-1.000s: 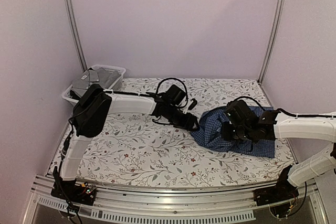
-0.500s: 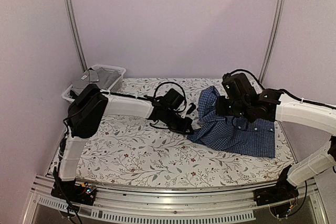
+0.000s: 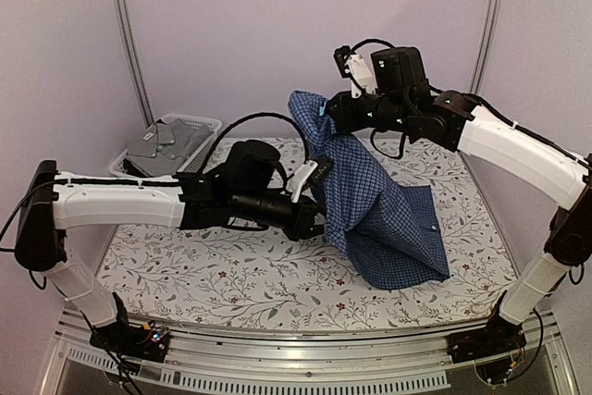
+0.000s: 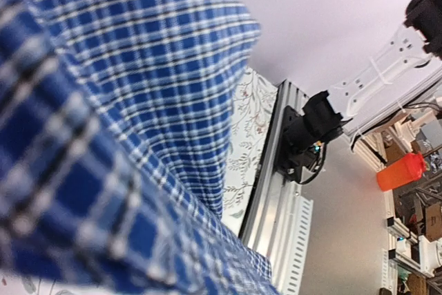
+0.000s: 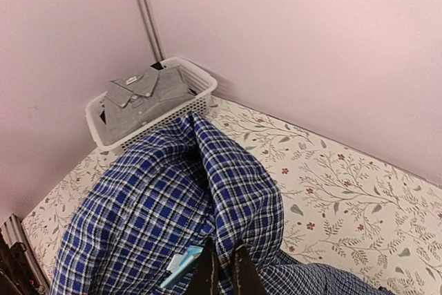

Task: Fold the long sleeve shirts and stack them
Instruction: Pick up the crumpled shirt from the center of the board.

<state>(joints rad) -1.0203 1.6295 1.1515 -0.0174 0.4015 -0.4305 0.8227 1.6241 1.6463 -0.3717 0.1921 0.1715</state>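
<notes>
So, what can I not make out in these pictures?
Fingers of the left gripper: in the left wrist view, the blue checked shirt covers them.
Fingers of the right gripper: in the right wrist view, the bottom edge cuts them off.
Sleeves and cuffs of the checked shirt: lost in its folds in every view.
Anything under the grey shirt: hidden by it and the basket wall.

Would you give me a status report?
Left fingers, right fingers shut on blue shirt, partly raised. Grey shirt folded in basket. Nothing in the way.
</notes>
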